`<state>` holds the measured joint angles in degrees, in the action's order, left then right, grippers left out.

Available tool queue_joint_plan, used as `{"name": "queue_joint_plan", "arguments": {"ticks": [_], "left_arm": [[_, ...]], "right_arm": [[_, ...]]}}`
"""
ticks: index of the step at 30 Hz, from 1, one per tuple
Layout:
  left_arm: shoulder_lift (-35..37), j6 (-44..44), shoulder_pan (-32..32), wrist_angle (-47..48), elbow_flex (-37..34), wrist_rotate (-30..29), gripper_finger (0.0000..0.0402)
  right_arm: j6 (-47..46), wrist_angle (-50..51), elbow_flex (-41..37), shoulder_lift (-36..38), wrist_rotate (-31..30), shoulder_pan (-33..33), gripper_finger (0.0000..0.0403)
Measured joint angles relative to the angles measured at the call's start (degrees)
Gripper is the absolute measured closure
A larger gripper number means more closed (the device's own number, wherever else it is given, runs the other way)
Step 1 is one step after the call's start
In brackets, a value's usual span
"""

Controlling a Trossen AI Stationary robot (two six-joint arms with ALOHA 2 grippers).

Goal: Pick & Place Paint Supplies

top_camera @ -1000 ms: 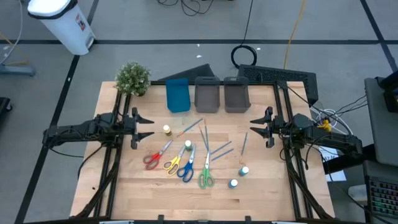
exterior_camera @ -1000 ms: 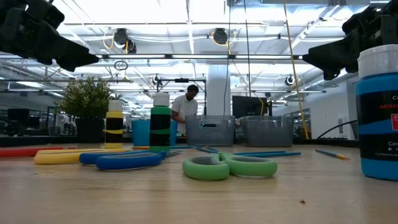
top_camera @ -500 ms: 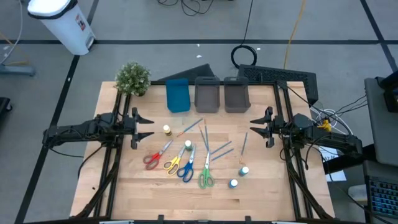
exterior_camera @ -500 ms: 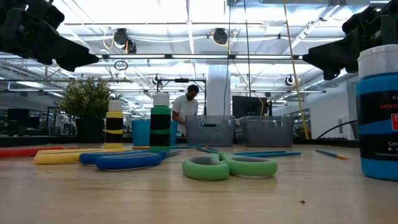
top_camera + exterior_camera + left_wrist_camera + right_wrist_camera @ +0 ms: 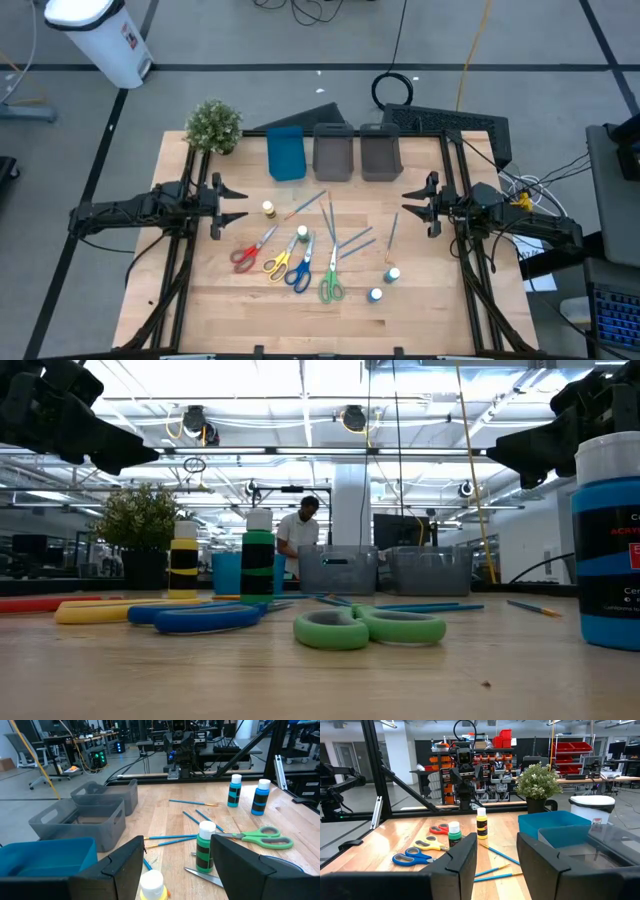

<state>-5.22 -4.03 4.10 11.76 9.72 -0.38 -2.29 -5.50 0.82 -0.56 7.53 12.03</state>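
- Judging by how things lie, you have not yet started: every paint supply is out on the surface [image 5: 240,310] and nothing shows inside the blue bin [image 5: 286,153] or the two grey bins [image 5: 333,153] at its far edge.
- Your left hand [image 5: 232,202] hangs above the left side of the surface, fingers apart and empty; in its wrist view you look between them at the yellow bottle [image 5: 152,886], which sits just ahead.
- Your right hand [image 5: 412,203] mirrors it on the right side, fingers likewise apart with nothing between them, well clear of any item.
- Four pairs of scissors lie side by side in the middle: red scissors [image 5: 250,251], yellow scissors [image 5: 281,261], blue scissors [image 5: 300,268] and green scissors [image 5: 331,281].
- A green bottle with a white cap [image 5: 302,233] stands just behind the scissors; two teal bottles [image 5: 392,274] stand toward the right front, near each other.
- Thin brushes [image 5: 350,243] are scattered loosely between the scissors and the bins, some crossing; one lone brush [image 5: 392,231] lies nearer your right hand.
- Everything is left for you to do: bottles, scissors and brushes all need moving. The frames do not tell you which bin takes which kind.
- The yellow bottle looks like the closest first pick for your left hand, and the lone brush or the teal bottles for your right.
- The potted plant [image 5: 213,125] sits at the far left corner, out of your way.
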Motion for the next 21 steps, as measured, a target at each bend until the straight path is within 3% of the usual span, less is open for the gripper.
{"name": "queue_joint_plan", "arguments": {"ticks": [13,18,21], "left_arm": [[0.0,0.0,0.0,-0.7,0.0,0.0,0.0163],[0.0,0.7,0.0,-7.6,0.0,0.0,0.0163],[0.0,5.9,0.0,-11.2,0.0,0.1,0.0163]], "right_arm": [[0.0,0.0,0.0,0.0,0.0,0.0,0.0273],[0.0,0.0,0.0,0.0,0.0,0.0,0.0273],[0.0,0.0,0.0,0.0,0.0,0.0,0.0273]]}}
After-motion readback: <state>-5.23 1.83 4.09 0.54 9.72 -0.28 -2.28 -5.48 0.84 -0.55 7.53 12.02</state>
